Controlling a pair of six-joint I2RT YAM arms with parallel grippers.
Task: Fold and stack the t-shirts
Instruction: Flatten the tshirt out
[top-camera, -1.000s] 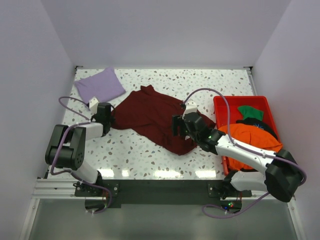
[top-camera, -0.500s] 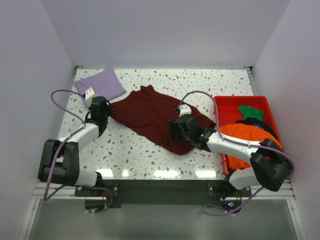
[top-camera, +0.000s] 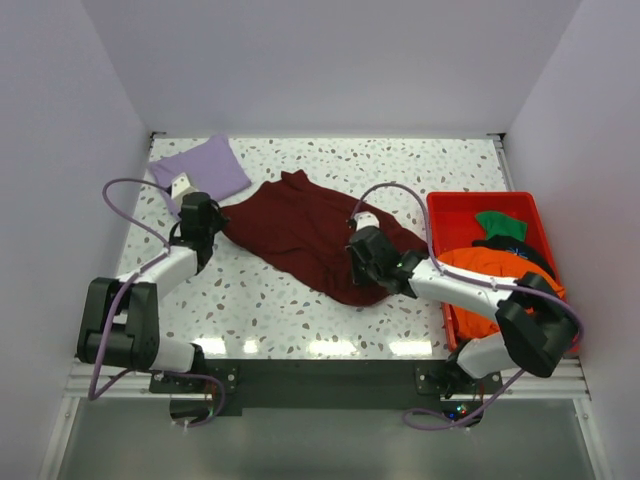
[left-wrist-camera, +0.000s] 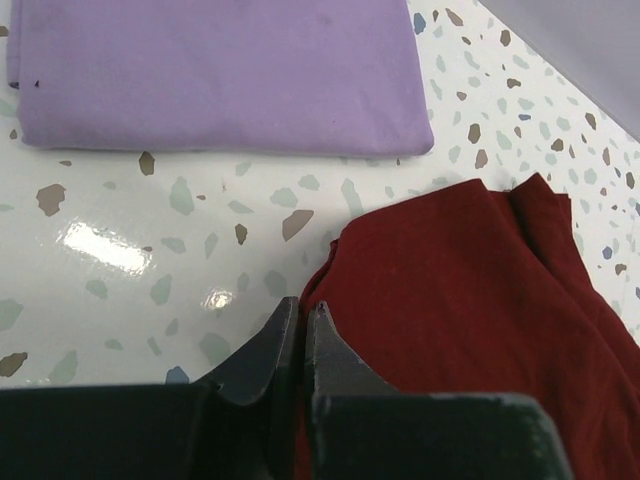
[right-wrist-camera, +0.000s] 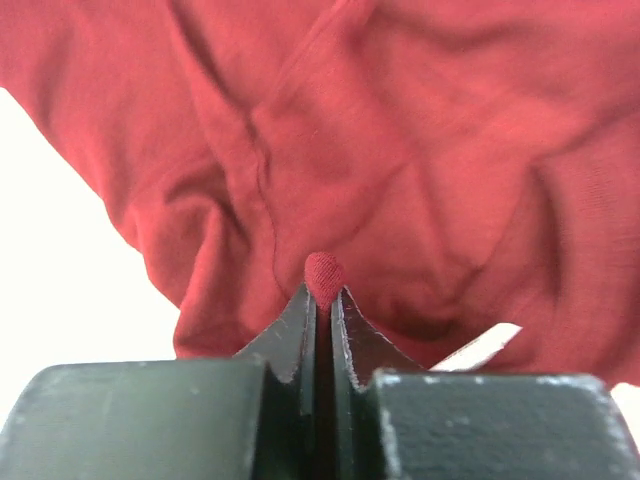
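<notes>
I am pinching the maroon shirt (top-camera: 300, 235) shut in both sets of jaws, my left jaws on its left end and my right jaws on a fold near its right, so it is lying crosswise between them on the table (top-camera: 250, 300).

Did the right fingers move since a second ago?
Yes. The right fingers came down and pinched shut on the maroon t-shirt.

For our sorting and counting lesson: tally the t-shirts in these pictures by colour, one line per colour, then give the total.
maroon t-shirt: 1
lavender t-shirt: 1
orange t-shirt: 1
green t-shirt: 1
black t-shirt: 1
Total: 5
</notes>
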